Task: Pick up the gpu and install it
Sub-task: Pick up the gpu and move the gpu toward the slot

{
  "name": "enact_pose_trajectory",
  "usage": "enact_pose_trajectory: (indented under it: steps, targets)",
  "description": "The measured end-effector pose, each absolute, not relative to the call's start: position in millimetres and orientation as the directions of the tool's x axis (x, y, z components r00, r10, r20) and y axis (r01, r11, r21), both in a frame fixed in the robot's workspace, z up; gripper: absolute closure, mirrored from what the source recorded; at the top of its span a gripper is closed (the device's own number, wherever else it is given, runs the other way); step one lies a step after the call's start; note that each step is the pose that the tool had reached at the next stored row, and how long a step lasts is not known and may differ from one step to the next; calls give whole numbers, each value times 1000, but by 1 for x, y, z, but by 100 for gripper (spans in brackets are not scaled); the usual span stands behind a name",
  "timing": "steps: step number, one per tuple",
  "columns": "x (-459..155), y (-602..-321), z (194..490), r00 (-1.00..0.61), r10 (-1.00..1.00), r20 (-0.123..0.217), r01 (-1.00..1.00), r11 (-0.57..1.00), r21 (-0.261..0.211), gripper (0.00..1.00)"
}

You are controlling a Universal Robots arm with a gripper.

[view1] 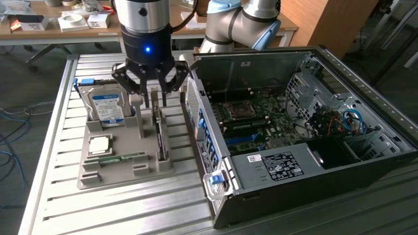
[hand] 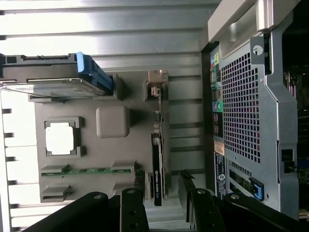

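The gpu stands on its long edge in a slot of the grey holder tray, thin and dark from the side. In the wrist view the gpu appears edge-on, running between the two dark fingers. My gripper hangs directly over the card's middle part, open, with one finger on each side of it and a little gap to the card. My gripper holds nothing. The open computer case lies beside the tray, on the exterior view's right, with its motherboard exposed.
On the tray are a silver hard drive with a blue label, a square processor and a narrow green memory stick. The case's perforated rear panel stands close to the gpu. The slatted metal table carries everything.
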State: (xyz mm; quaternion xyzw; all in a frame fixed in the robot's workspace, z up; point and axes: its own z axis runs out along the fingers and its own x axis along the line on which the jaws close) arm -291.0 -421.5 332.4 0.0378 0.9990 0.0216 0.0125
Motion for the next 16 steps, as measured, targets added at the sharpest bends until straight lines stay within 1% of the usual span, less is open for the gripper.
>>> enact_pose_trajectory:
  steps: [5, 16]
  targets:
    - [-291, -421, 331, -997, 76, -24, 75, 996, 44, 58]
    - [-291, -421, 318, -997, 76, -23, 75, 996, 44, 58]
